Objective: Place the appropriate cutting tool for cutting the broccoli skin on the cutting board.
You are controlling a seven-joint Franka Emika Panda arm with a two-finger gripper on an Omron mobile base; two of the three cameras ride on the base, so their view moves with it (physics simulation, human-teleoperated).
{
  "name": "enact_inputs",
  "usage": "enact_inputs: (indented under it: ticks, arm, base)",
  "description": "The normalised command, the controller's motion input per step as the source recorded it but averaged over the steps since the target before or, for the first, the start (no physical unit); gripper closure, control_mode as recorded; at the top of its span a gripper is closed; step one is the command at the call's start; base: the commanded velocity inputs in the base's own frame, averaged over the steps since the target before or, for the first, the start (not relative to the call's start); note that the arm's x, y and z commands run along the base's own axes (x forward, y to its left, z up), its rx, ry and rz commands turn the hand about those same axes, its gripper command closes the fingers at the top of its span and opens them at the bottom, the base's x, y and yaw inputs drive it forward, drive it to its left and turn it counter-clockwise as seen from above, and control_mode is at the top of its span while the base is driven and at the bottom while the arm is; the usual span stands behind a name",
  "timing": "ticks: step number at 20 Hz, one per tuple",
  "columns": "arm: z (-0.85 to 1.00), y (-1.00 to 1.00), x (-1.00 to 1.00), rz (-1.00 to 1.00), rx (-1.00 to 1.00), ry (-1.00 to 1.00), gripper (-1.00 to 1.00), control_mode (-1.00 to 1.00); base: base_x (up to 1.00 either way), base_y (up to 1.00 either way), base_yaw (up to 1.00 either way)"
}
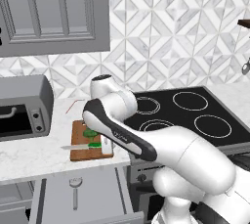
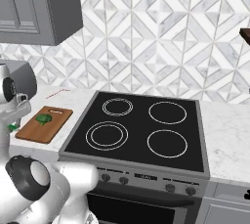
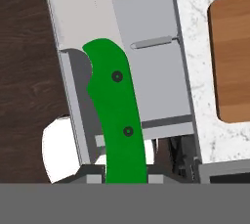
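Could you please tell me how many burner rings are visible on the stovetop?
4: back left, back right, front left and front right of the black stovetop. In the left base view the arm covers part of the near ones.

I see the arm rising from the base and folding forward and down at the elbow, the forearm angled low toward my left side. The wrist is bent over, the hand pointing downward. The gripper (image 3: 126,178) is closed on the green handle of the knife (image 3: 117,110) — the fingers (image 3: 93,179) sit tight against either side of it. The blade (image 1: 73,146) sticks out sideways, roughly level, from beneath the forearm.
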Motion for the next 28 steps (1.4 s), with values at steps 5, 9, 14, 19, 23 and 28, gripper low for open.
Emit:
enact_inputs:
  ticks: [5, 9, 14, 19, 23, 28]
  arm:
    - [-0.28, 0.25, 0.8, 0.0, 0.03, 0.0, 1.0, -1.0]
    - [-0.47, 0.11, 0.77, 0.0, 0.0, 0.0, 1.0, -1.0]
    - [-0.65, 0.0, 0.59, 0.0, 0.0, 0.0, 1.0, -1.0]
    - [-0.66, 0.0, 0.47, 0.0, 0.0, 0.02, 1.0, -1.0]
    - [-0.51, -0.05, 0.47, 0.0, 0.0, 0.01, 1.0, -1.0]
    - [-0.45, -0.02, 0.3, 0.0, 0.01, 0.0, 1.0, -1.0]
  base:
    - [0.0, 0.0, 0.0]
    - [0.0, 0.0, 0.0]
    - [0.0, 0.0, 0.0]
    - [0.0, 0.0, 0.0]
    - [0.0, 0.0, 0.0]
    - [0.0, 0.0, 0.0]
